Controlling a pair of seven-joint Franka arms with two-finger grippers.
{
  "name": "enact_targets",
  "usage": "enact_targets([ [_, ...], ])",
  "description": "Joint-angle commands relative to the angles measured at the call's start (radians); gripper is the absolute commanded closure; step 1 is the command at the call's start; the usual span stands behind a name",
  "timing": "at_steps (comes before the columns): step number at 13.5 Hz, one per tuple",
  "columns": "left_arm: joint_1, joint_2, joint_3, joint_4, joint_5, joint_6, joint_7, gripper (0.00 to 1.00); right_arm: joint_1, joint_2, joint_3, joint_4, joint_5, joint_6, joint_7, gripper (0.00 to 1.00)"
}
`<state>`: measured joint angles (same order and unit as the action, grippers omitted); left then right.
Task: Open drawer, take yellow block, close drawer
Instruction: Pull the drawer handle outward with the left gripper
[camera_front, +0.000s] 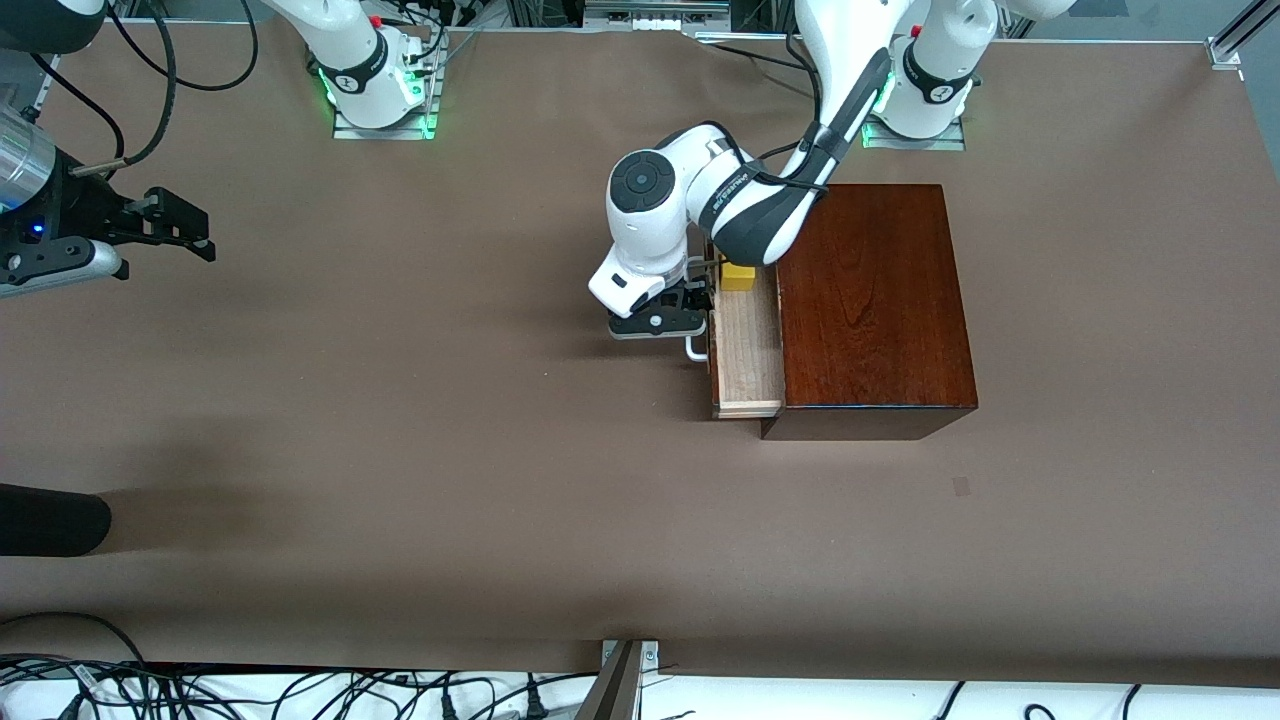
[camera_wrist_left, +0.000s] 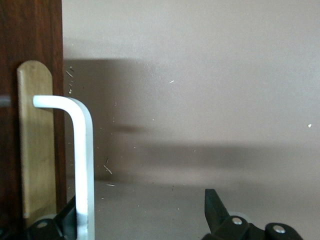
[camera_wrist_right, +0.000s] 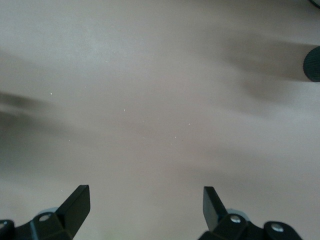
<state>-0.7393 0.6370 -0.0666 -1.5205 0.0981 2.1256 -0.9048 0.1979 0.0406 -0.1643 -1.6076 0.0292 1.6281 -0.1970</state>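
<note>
The glossy mahogany box (camera_front: 870, 310) stands toward the left arm's end of the table. Its drawer (camera_front: 748, 350) is pulled out toward the right arm's end, and the pale tray shows. The yellow block (camera_front: 738, 276) sits in the tray at the end farther from the camera, partly under the left arm. My left gripper (camera_front: 688, 308) is open in front of the drawer front (camera_wrist_left: 30, 40). The white handle (camera_wrist_left: 84, 165) stands just inside one finger (camera_wrist_left: 216, 210). My right gripper (camera_front: 168, 226) is open and empty, waiting over bare table at the right arm's end; it also shows in the right wrist view (camera_wrist_right: 145, 205).
A dark rounded object (camera_front: 50, 520) lies at the table's edge toward the right arm's end, nearer the camera. Cables and a metal bracket (camera_front: 625, 680) run along the near edge. Brown table (camera_front: 400, 450) spreads in front of the drawer.
</note>
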Motion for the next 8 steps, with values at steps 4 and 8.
enact_targets([
  [4,0.004,0.032,0.002,0.201,-0.021,-0.192,0.003,0.0,-0.003,0.007,0.005,0.02,-0.009,-0.005,0.008,0.0],
  [8,0.023,-0.051,0.023,0.241,-0.021,-0.373,0.015,0.0,-0.009,0.031,0.003,0.02,-0.006,-0.011,-0.004,0.0],
])
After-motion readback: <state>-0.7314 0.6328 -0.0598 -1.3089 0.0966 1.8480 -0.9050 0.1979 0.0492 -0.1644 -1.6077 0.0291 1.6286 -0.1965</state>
